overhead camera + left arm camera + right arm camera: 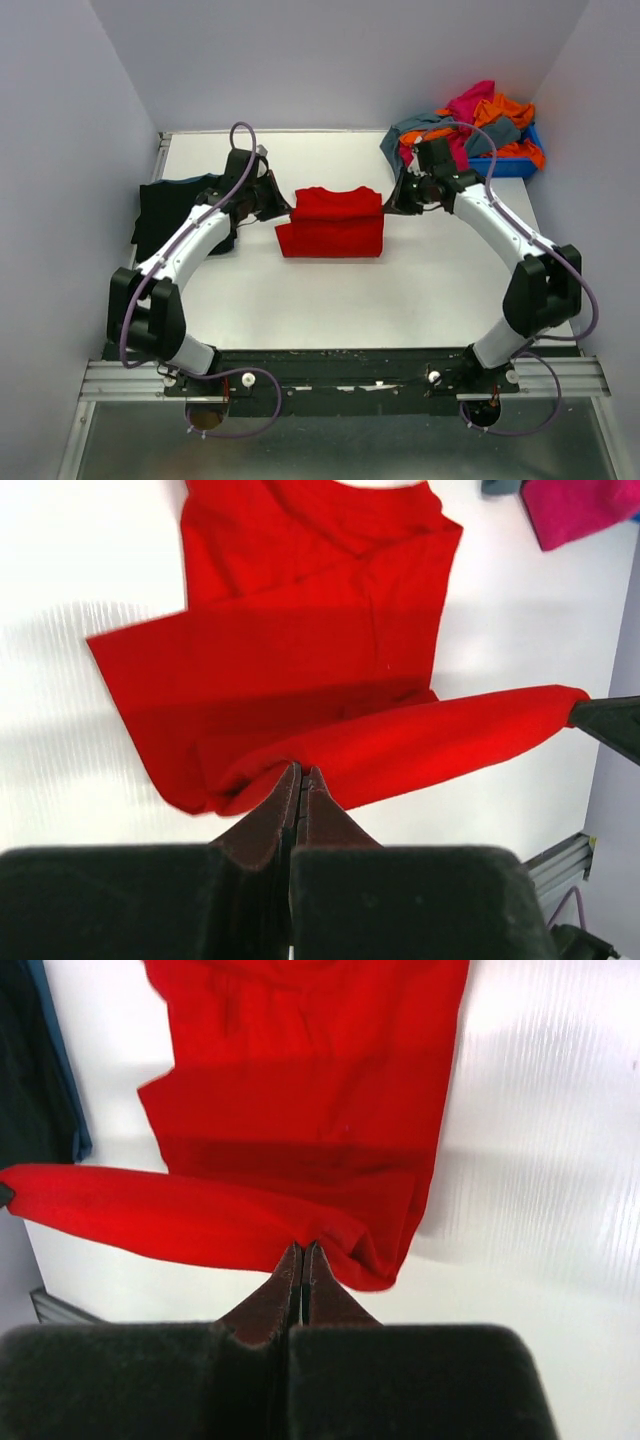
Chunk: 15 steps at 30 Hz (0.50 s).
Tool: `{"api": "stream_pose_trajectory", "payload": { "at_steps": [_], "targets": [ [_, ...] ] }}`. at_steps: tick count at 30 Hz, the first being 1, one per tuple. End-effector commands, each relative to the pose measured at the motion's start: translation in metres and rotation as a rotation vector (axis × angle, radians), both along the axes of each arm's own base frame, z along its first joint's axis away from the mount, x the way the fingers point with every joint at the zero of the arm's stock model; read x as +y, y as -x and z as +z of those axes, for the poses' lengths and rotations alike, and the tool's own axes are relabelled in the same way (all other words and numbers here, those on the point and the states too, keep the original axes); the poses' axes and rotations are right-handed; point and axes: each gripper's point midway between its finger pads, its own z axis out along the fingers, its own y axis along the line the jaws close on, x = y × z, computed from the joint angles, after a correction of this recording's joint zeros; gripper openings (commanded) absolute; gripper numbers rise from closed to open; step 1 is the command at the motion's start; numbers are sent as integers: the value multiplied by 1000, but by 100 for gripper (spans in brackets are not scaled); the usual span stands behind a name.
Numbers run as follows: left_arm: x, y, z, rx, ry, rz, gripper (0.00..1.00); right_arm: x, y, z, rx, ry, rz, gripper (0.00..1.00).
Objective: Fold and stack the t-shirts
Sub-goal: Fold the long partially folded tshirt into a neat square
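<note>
The bright red t-shirt (pixel 332 222) lies half folded in the middle of the table. Its near edge is lifted and stretched between my two grippers. My left gripper (pixel 282 205) is shut on the shirt's left end (pixel 300 768). My right gripper (pixel 393 200) is shut on its right end (pixel 303 1245). The lifted fold hangs over the flat part of the shirt (pixel 310 630) (pixel 300 1080). A black t-shirt with blue trim (pixel 170 212) lies flat at the left, also in the right wrist view (pixel 35 1060). Magenta, orange and grey-teal t-shirts (pixel 470 125) are heaped at the back right.
A blue plastic bin (pixel 505 165) at the back right corner holds the heap of shirts, which spills over its left side. White walls close in the table on the left, back and right. A metal rail (pixel 340 380) runs along the near edge.
</note>
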Motion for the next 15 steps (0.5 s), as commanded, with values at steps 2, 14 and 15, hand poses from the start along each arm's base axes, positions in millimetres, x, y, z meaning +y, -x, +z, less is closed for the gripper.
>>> {"api": "stream_pose_trajectory", "payload": {
  "at_steps": [2, 14, 15],
  "targets": [
    [4, -44, -6, -13, 2, 4, 0, -7, -48, -8, 11, 53, -50, 1],
    [-6, -145, -58, 35, 52, 37, 0, -14, -138, -51, 91, 36, -115, 1],
    [-8, -151, -62, 43, 55, 33, 0, -16, -145, -63, 112, 38, -125, 1]
  ]
}}
